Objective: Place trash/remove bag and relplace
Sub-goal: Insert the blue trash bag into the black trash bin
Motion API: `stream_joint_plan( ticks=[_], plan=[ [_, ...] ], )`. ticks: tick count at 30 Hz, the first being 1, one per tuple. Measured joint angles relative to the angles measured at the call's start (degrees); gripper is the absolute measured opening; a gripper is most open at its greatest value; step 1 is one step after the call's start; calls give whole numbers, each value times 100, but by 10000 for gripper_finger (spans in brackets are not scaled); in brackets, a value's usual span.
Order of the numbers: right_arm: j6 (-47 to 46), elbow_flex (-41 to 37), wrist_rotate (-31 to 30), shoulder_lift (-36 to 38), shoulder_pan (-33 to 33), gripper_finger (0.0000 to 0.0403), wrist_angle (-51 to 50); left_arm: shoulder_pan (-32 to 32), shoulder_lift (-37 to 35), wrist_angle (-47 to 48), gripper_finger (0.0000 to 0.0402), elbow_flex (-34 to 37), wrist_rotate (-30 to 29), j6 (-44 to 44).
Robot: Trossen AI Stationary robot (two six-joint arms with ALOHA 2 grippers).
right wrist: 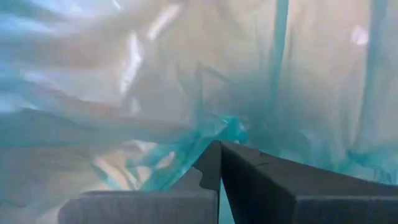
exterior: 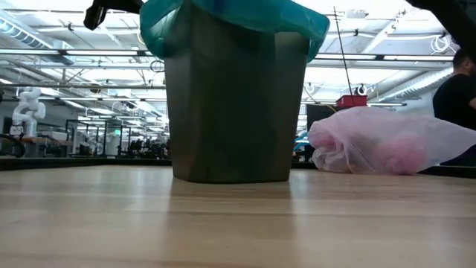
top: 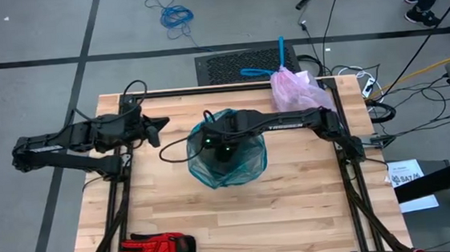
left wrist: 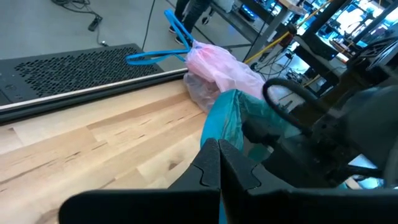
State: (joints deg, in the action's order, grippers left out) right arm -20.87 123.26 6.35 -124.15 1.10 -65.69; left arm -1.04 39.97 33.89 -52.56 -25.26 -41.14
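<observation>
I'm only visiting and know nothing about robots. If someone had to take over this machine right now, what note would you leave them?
Left gripper: shut, empty, waiting above the table left of the bin.
Right gripper: shut, down inside the bin's teal-green bag; no clear hold on anything.
Bin: upright mid-table, teal-green bag folded over its rim.
Pink bag: off the bin, lying at the table's far right corner, blue drawstrings trailing over the edge.
Done: old bag out, new one in.
Left: probably settle the liner, withdraw the right arm.
</observation>
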Motion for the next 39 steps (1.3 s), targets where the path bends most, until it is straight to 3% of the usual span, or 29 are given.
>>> stream_joint_plan(
  ticks=[6, 19, 27, 33, 36, 39],
  plan=[
    [-96, 0, 12, 63, -7, 8, 80, -2, 0, -1, 0, 0, 0, -1],
    [-92, 0, 226, 400, -9, 77, 163, -2, 0, 2, 0, 0, 1, 2],
    [127, 0, 728, 981, -9, 75, 625, 0, 0, 4, 0, 0, 2, 4],
    [737, 3, 71, 1811, 255, 19, 512, -2, -1, 5, 0, 0, 109, 5],
    [1006, 11, -624, 2265, 632, 5, -248, 0, -4, 11, 0, 0, 365, 4],
    [1203, 11, -778, 2677, 1152, 1, -1274, 0, -4, 25, 0, 0, 422, 4]
  ],
)
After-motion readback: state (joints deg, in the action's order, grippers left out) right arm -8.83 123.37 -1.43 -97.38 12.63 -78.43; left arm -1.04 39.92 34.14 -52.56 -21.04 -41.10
